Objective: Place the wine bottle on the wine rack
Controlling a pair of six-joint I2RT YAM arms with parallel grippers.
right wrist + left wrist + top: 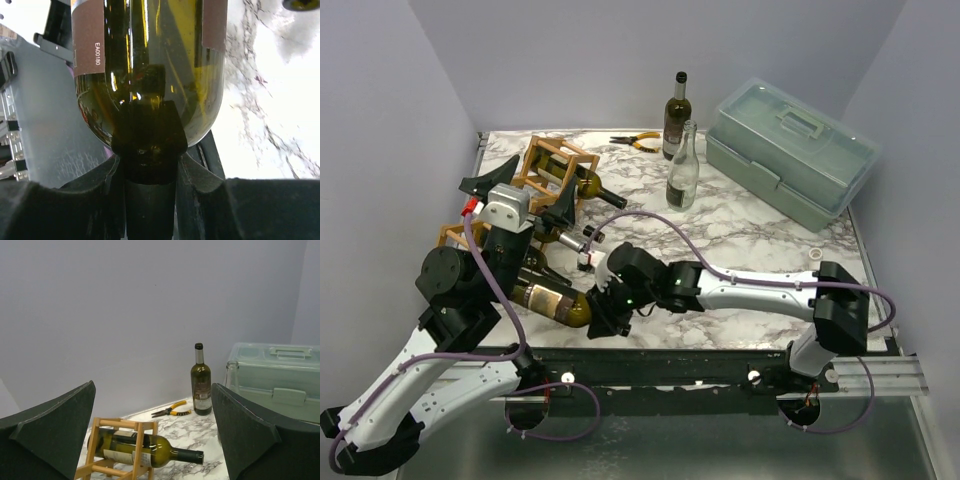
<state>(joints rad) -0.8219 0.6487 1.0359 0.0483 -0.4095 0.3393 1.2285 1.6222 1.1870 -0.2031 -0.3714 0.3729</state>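
The wine bottle (552, 300), of dark olive glass with a brown paper label, is seen held tilted in the air above the front edge of the white marble-patterned table (750, 235). Its rounded shoulder is turned towards the right gripper (603, 308), whose black fingers (112, 175) are clamped on the dark neck. The bottle's base is hidden under the left arm, so it cannot be told whether it has entered a cell.

The wine rack (555, 165), a lattice of thin light-brown wooden sticks, stands at the left. A green bottle (135, 450) is already lodged in an upper cell, its neck sticking out. The left gripper (523, 195) is held above the rack with its fingers (55, 430) spread wide and nothing between them.

Towards the back, a dark upright bottle (676, 115), a clear glass bottle (683, 168), yellow-handled pliers (635, 142) and a pale green plastic toolbox (790, 150) are seen.
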